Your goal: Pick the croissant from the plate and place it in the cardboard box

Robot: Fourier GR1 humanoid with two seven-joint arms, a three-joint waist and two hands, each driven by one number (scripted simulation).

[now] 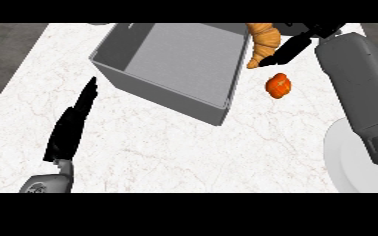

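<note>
The golden croissant hangs near the top of the head view, just past the right rim of the grey box. My right hand is curled on it from the right, with a dark finger reaching under its lower end. The right forearm runs down the view's right side. The white plate lies at the lower right edge, partly under that forearm. My left hand rests at the lower left with straight fingers pointing up, holding nothing, left of the box.
A small orange pumpkin-like object lies on the marble counter between box and right forearm. The counter's dark left edge shows at the upper left.
</note>
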